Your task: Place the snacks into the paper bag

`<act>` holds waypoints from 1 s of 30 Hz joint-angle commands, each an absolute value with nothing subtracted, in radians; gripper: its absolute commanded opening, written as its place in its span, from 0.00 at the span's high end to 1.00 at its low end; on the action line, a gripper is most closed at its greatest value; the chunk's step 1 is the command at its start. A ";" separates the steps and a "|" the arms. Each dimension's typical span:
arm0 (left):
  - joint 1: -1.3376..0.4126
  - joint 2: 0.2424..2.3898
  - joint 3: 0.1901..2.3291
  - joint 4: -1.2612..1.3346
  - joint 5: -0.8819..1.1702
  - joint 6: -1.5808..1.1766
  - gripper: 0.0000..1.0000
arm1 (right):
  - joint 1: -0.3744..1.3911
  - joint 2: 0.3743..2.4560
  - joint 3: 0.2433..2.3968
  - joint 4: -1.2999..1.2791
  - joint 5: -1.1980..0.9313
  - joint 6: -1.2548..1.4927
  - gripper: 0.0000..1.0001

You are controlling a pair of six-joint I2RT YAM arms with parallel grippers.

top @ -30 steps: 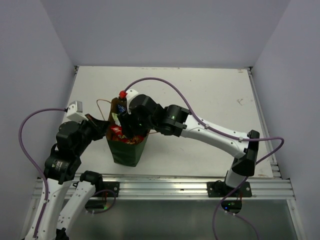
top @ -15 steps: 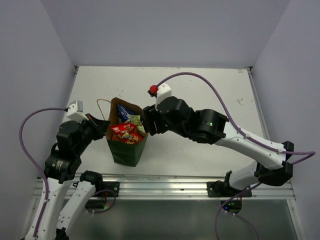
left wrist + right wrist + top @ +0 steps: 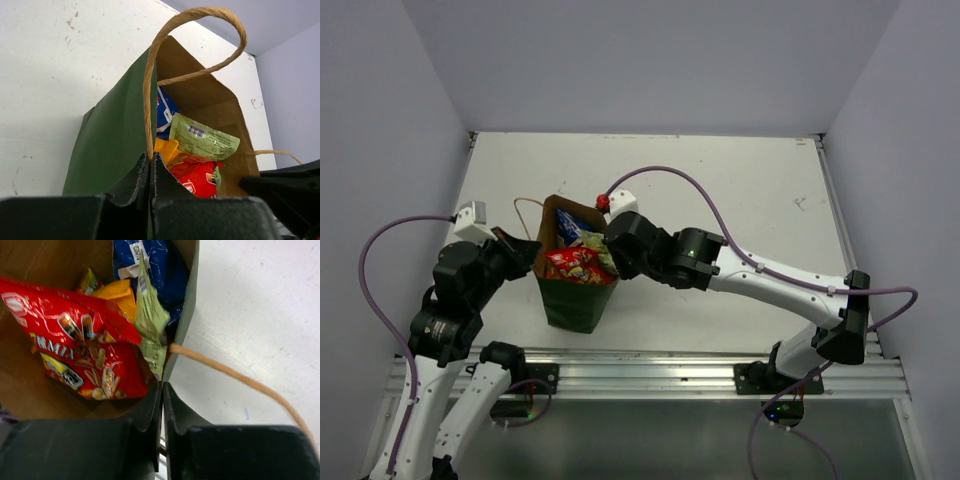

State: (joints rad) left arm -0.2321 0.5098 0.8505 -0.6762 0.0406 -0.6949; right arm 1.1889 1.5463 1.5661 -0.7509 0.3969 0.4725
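Matte dark-green paper bag [image 3: 575, 305] stands upright. Left gripper [image 3: 150, 167] is pinched tight on one rim, under the twisted tan handle [image 3: 146, 95]. Right gripper [image 3: 161, 395] clamps the opposite rim. Glossy red packet [image 3: 85, 355], light-green packet [image 3: 205, 140] and blue-and-white bag [image 3: 165, 270] lie inside, just past both grippers.

1. Top external: high behind the arm bases [image 3: 760, 375], looking down on the whole table [image 3: 740, 180]
2. Left wrist: close at the left rim of the bag [image 3: 110, 135], facing inward
3. Right wrist: close at the right rim, looking down; snacks [image 3: 80, 340] shared by all
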 commanded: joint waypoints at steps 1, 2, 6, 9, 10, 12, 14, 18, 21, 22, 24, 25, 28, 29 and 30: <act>-0.238 0.502 0.865 -0.667 0.049 -0.678 1.00 | 1.181 1.540 1.548 -0.706 0.400 0.492 1.00; -0.238 0.502 0.865 -0.663 0.057 -0.673 1.00 | 1.181 1.534 1.549 -0.704 0.411 0.494 1.00; -0.239 0.529 0.899 -0.608 0.121 -0.624 1.00 | 1.181 1.529 1.618 -0.773 0.461 0.476 1.00; -0.239 0.577 0.949 -0.555 0.178 -0.589 1.00 | 1.181 1.525 1.710 -0.857 0.523 0.462 1.00; -0.239 0.603 0.962 -0.537 0.207 -0.580 1.00 | 1.181 1.526 1.762 -0.880 0.540 0.457 1.00; -0.239 0.633 0.998 -0.488 0.233 -0.575 1.00 | 1.180 1.523 1.807 -0.942 0.581 0.446 1.00; -0.239 0.678 1.023 -0.463 0.253 -0.571 1.00 | 1.174 1.513 1.842 -0.980 0.627 0.439 1.00; -0.256 0.764 1.080 -0.379 0.273 -0.575 1.00 | 1.102 1.464 1.819 -1.000 0.624 0.445 1.00; -0.336 0.827 1.104 -0.338 0.213 -0.580 1.00 | 1.034 1.411 1.769 -0.999 0.609 0.442 1.00; -0.369 0.842 1.108 -0.325 0.152 -0.578 1.00 | 1.017 1.399 1.741 -0.994 0.603 0.437 1.00; -0.492 0.882 1.118 -0.310 0.073 -0.575 1.00 | 0.965 1.368 1.714 -0.979 0.586 0.425 1.00; -0.532 0.894 1.120 -0.304 0.005 -0.572 1.00 | 0.950 1.362 1.689 -0.976 0.581 0.411 1.00; -0.630 0.926 1.109 -0.281 -0.064 -0.589 1.00 | 0.885 1.353 1.651 -0.956 0.551 0.385 1.00; -0.643 0.928 1.105 -0.278 -0.080 -0.589 1.00 | 0.871 1.350 1.638 -0.933 0.539 0.380 1.00; -0.659 0.925 1.095 -0.276 -0.093 -0.588 1.00 | 0.845 1.347 1.626 -0.922 0.510 0.379 1.00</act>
State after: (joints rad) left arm -0.6201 0.9482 1.0584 -0.4438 0.0193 -0.5900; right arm 0.8906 1.3911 1.6436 -1.0096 0.5278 0.4198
